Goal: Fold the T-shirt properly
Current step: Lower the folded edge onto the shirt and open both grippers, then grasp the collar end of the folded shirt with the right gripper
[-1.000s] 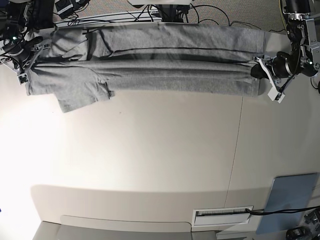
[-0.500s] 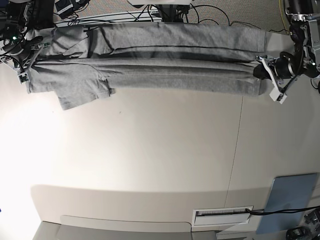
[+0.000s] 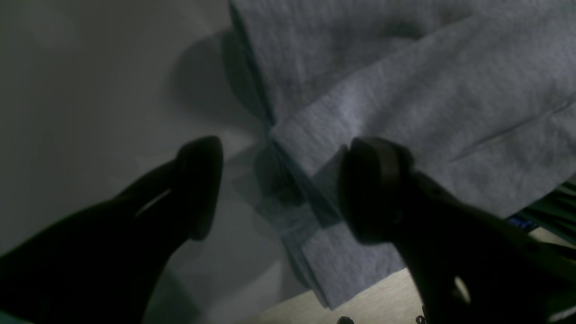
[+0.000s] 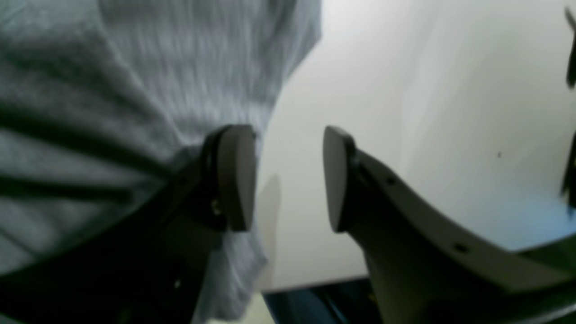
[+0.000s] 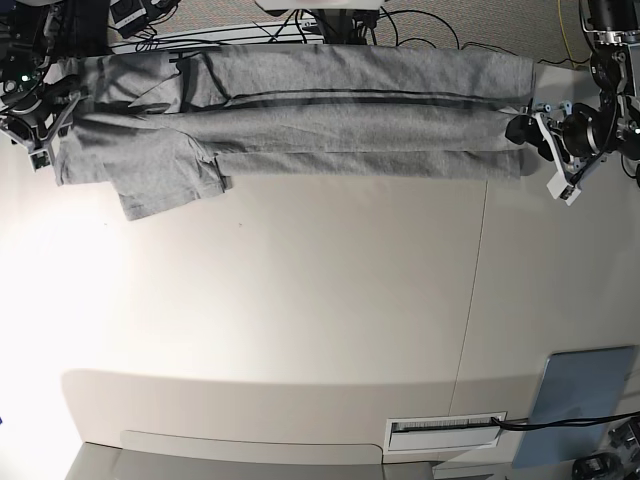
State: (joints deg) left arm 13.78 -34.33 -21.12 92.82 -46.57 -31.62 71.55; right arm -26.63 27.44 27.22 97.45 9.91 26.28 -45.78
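Note:
The heather-grey T-shirt (image 5: 330, 125) lies stretched in a long folded band along the table's far edge, with one sleeve (image 5: 165, 180) sticking out toward the near side at the left. In the base view my left gripper (image 5: 530, 140) is at the band's right end. In the left wrist view the left gripper (image 3: 285, 189) is open, and the shirt's folded corner (image 3: 405, 103) lies loose under and between its dark fingers. My right gripper (image 5: 55, 125) is at the band's left end. The right gripper (image 4: 285, 177) is open with bare table in the gap, and the cloth (image 4: 135, 90) lies beside its left finger.
A flat blue-grey pad (image 5: 580, 395) lies at the near right corner. Beside it sits a white slotted box (image 5: 445, 430). Cables (image 5: 420, 25) run behind the far edge. A seam (image 5: 475, 290) crosses the white table (image 5: 300, 300).
Both grippers were shut on the shirt's ends and have now opened and let go. The shirt band has shifted toward the far edge and lies flatter.

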